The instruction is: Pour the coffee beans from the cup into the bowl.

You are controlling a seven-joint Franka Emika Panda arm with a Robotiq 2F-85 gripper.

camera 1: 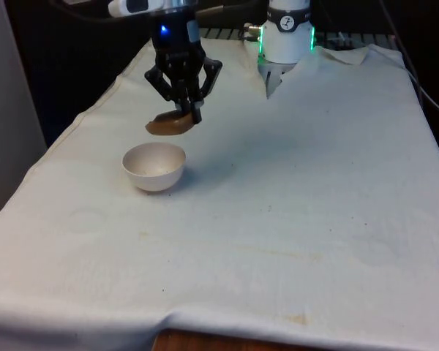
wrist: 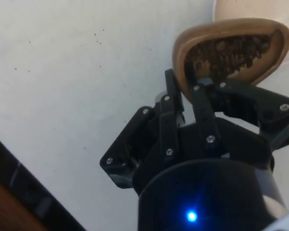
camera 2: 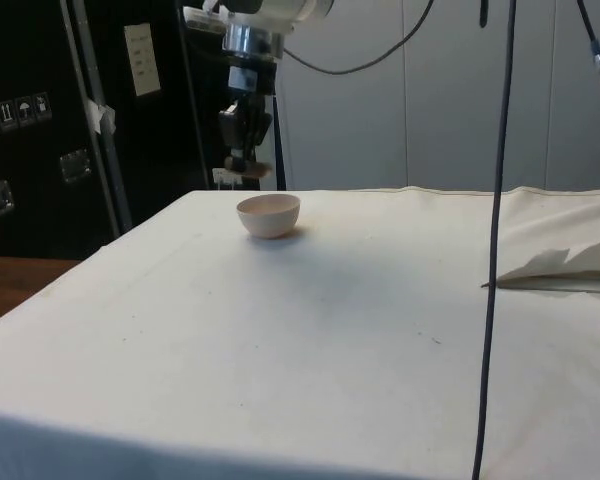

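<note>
A small brown cup (camera 1: 170, 124) hangs in the air, tilted, with my gripper (camera 1: 192, 111) shut on its rim. The wrist view shows dark coffee beans (wrist: 229, 55) lying inside the cup (wrist: 221, 33), and my gripper (wrist: 183, 91) pinching its edge. A white bowl (camera 1: 154, 167) stands on the cloth just below the cup, towards the front view's left. From the side, the cup (camera 2: 252, 171) sits a little above and to the left of the bowl (camera 2: 269, 214). I see no beans inside the bowl.
A white cloth (camera 1: 293, 212) covers the whole table. A folded piece of white cloth (camera 2: 570, 265) lies at the side view's right, behind a black hanging cable (camera 2: 495, 250). The robot's base (camera 1: 285, 36) stands at the far end.
</note>
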